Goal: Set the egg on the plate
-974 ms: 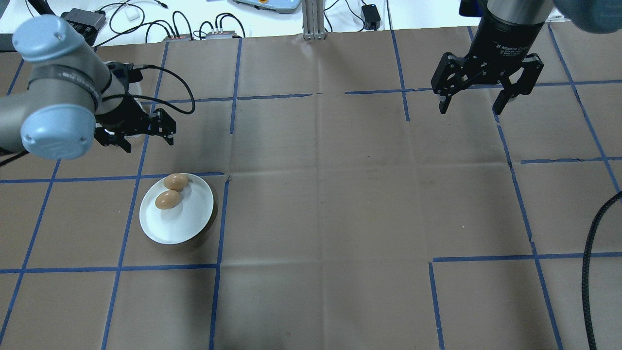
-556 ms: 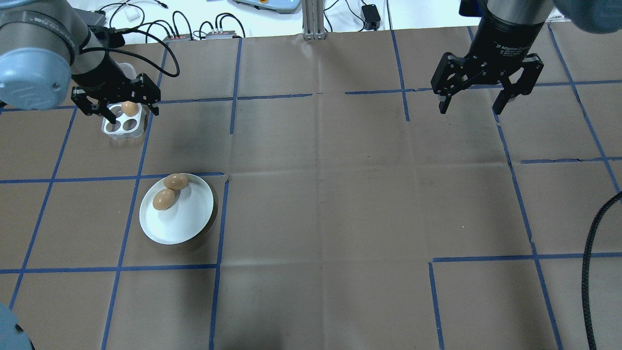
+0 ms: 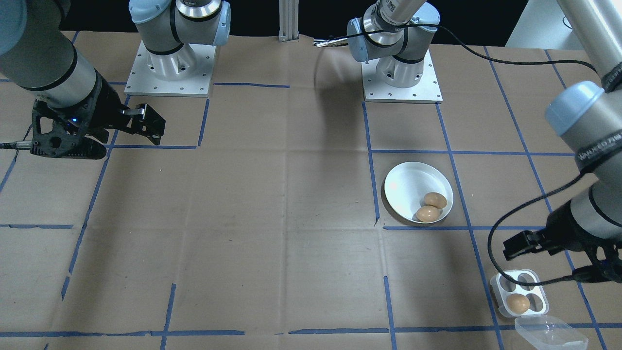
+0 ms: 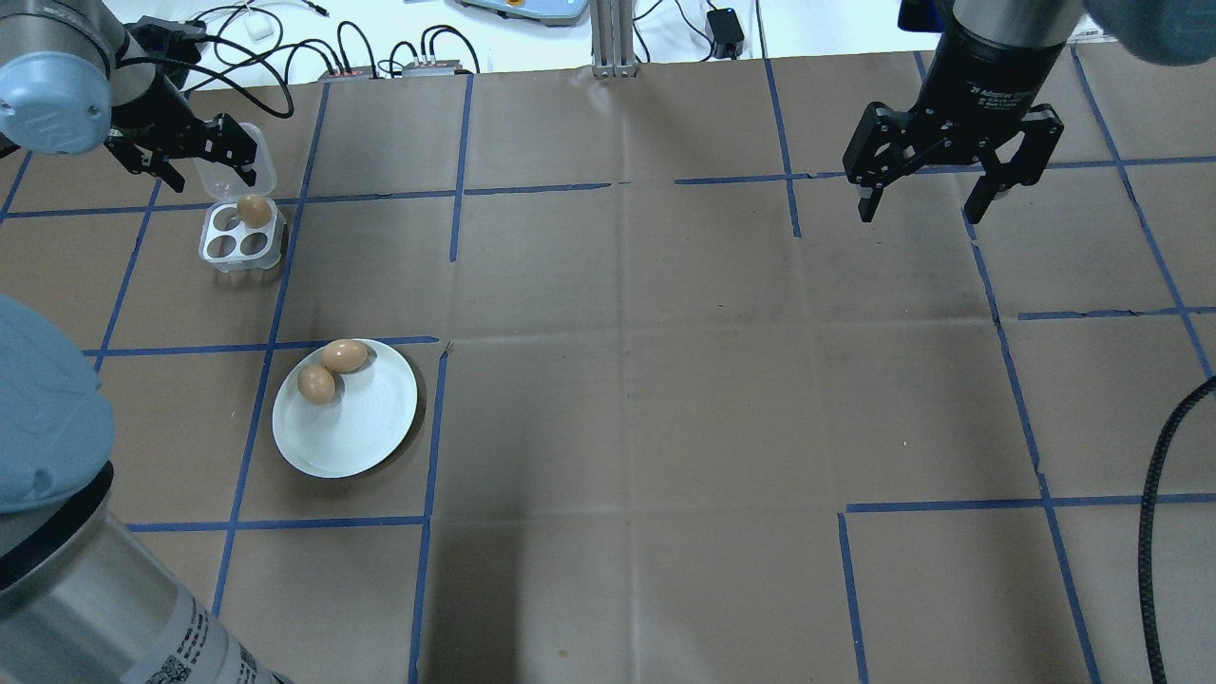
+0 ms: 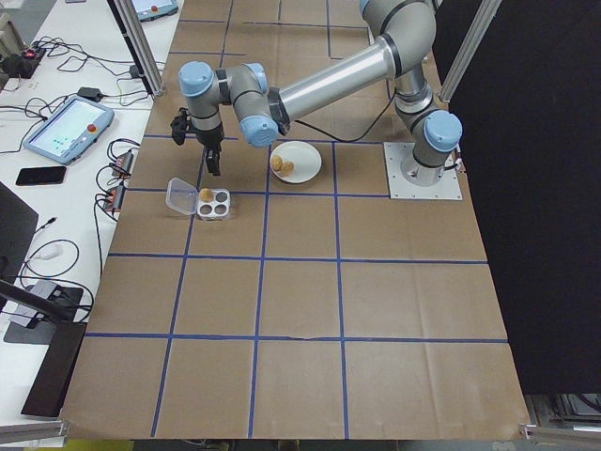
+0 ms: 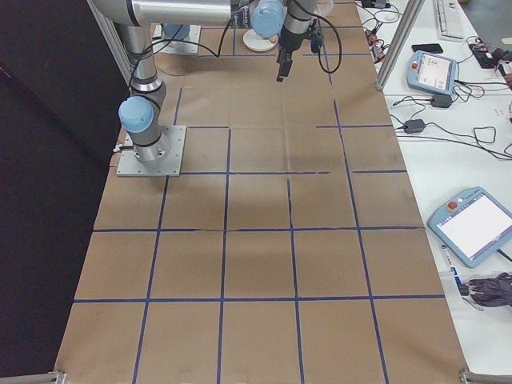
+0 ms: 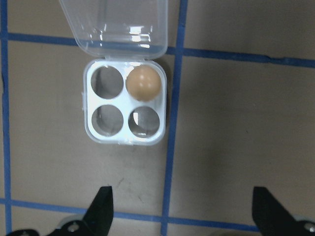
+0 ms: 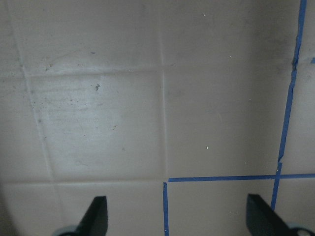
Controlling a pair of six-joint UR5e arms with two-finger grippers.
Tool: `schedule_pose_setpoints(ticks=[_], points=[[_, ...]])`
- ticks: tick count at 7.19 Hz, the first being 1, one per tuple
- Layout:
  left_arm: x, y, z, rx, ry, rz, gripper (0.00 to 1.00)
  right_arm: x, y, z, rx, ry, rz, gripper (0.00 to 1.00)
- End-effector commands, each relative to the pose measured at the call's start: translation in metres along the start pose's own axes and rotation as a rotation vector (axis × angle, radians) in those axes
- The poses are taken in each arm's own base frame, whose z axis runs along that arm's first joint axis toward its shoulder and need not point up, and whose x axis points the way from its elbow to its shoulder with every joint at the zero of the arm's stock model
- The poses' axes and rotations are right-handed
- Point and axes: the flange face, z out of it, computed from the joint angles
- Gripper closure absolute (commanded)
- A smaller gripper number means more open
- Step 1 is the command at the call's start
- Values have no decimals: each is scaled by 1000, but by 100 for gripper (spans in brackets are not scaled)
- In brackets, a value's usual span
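Overhead exterior view: the left gripper (image 4: pixel 195 152) is seen above the far side of the egg tray (image 4: pixel 240 236), over its hinged clear lid (image 4: pixel 234 167), with its fingers spread wide and nothing between them. The one egg left in the tray (image 4: pixel 253 210) sits upright in the far right hollow as seen from behind the robot; the other three hollows are bare. In the left wrist view that egg (image 7: pixel 143 83) lies ahead of the two fingertips, not between them, so the gripper is judged to be lining up for a descent rather than grasping; the wide opening fits the need to pass either side of the shell inside a shallow hollow.

The plate (image 4: pixel 361 432) lies on the bench nearer the robot than the tray, well apart from it, across a blue tape line. Two eggs (image 4: pixel 331 370) are already on it, touching or nearly so, close to the far left rim; most of the white surface is left bare, which gives room for a third egg without knocking the others.

The right gripper (image 4: pixel 952 180) is held high over the far right of the bench, its fingers wide and empty, well apart from plate and tray, presumably parked out of the way.
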Motion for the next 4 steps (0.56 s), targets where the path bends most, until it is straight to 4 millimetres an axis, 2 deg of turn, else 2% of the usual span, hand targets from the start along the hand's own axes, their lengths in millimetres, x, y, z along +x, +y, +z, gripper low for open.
schedule_pose_setpoints(ticks=[1, 2, 3, 4], points=[[-9, -18, 53, 3, -1, 41, 1, 0, 0, 0, 0, -1, 0, 0], [-8, -17, 76, -21, 5, 70, 1, 0, -1, 1, -1, -1, 0, 0], [-12, -16, 78, -27, 4, 101, 1, 0, 0, 0, 0, -1, 0, 0], [-13, -16, 86, -36, 6, 110, 6, 0, 0, 0, 0, 1, 0, 0]])
